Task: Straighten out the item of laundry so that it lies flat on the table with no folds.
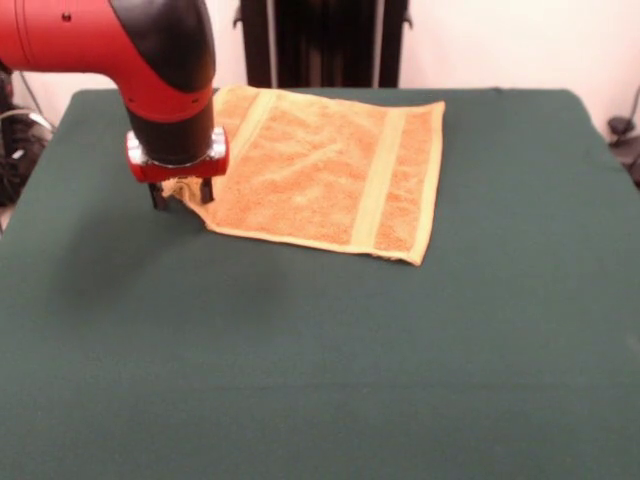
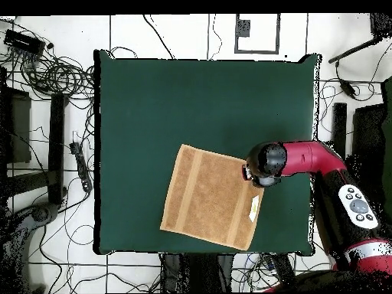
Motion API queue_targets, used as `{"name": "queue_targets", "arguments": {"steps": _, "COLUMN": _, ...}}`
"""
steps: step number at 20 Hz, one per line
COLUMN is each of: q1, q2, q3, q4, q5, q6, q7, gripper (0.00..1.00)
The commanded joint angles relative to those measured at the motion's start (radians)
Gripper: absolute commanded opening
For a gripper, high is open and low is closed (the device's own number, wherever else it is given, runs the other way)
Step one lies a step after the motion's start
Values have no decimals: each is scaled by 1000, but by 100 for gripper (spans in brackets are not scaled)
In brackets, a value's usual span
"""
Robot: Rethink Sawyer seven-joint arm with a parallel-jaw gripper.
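Observation:
The orange-tan towel (image 1: 320,170) lies spread almost flat at the far side of the dark green table (image 1: 400,360), both woven bands showing. My gripper (image 1: 181,194) stands low over the towel's left corner. Its two fingers are apart, and the slightly rumpled corner sits between them. In the overhead view the towel (image 2: 208,197) lies near the table's (image 2: 191,99) bottom edge with its white tag (image 2: 254,207) on the right edge. The arm's wrist hides the gripper (image 2: 255,173) at the towel's upper right corner.
The red and black arm (image 1: 120,45) comes in from the upper left in the front view. Black stands and cables lie on the floor around the table (image 2: 53,92). The robot's base (image 2: 356,207) is at the lower right of the overhead view.

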Motion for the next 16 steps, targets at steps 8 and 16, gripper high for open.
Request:
{"name": "queue_targets", "arguments": {"steps": 8, "q1": 48, "q2": -53, "q3": 80, "q4": 98, "q5": -27, "q6": -79, "q7": -249, "gripper": 100}}
{"name": "queue_targets", "arguments": {"steps": 16, "q1": 41, "q2": -429, "q3": 32, "q4": 283, "q5": 62, "q6": -6, "q7": -140, "gripper": 100}}
